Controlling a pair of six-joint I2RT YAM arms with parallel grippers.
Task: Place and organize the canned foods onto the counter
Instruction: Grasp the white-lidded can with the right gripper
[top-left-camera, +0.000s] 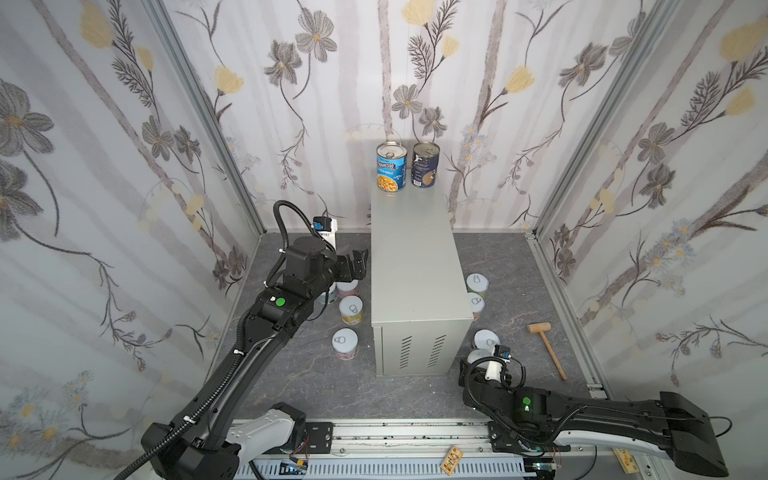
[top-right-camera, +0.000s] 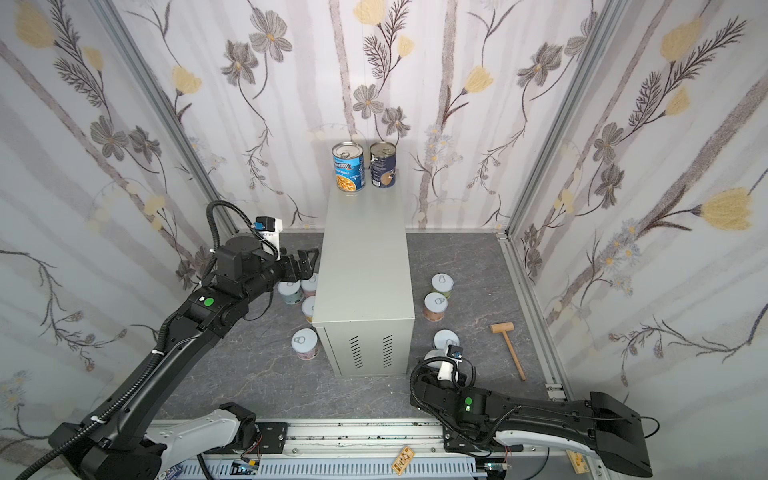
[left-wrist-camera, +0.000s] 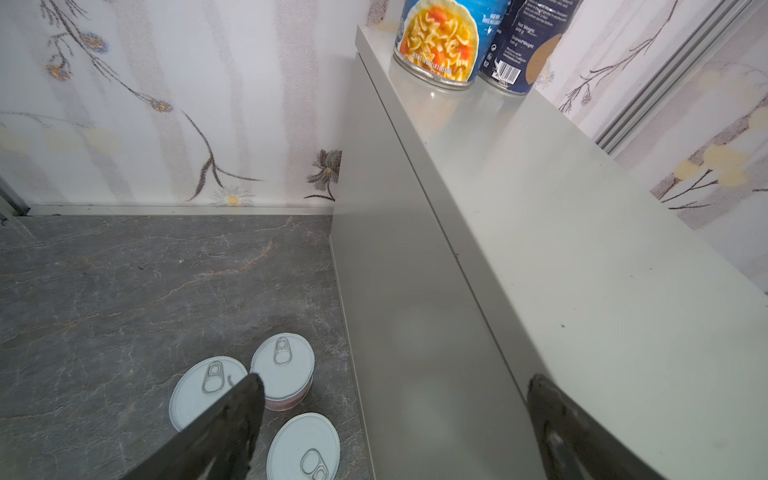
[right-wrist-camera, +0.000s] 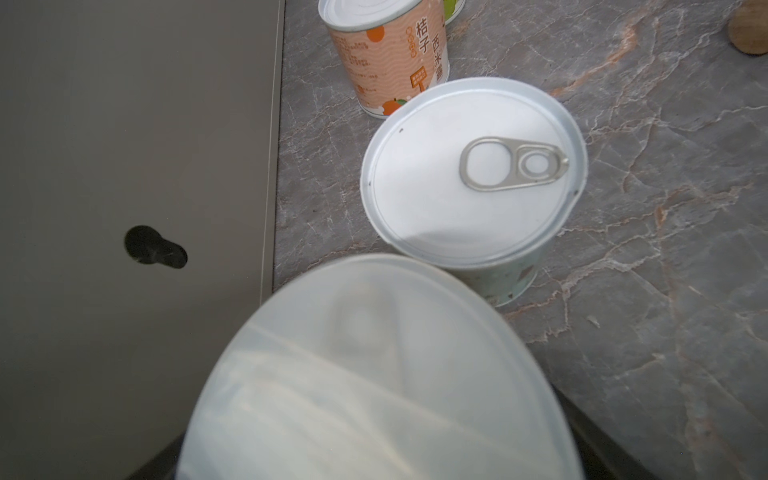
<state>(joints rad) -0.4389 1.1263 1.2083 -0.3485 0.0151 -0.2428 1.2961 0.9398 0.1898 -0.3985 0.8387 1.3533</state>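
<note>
Short can (right-wrist-camera: 374, 353) sits inside my right claw (top-left-camera: 484, 365), low beside the bench (top-left-camera: 411, 249). Whether I am pinching it or only straddling it, I cannot tell. My left claw (top-left-camera: 358, 262) hangs spread and empty at the bench's other side, above more short cans (top-left-camera: 345, 341) on the floor (top-left-camera: 291, 374). Done: two tall cans (top-left-camera: 391, 166) stand upright, side by side, at the bench's far end. Left, I judge: all eight short cans, four on either side.
</note>
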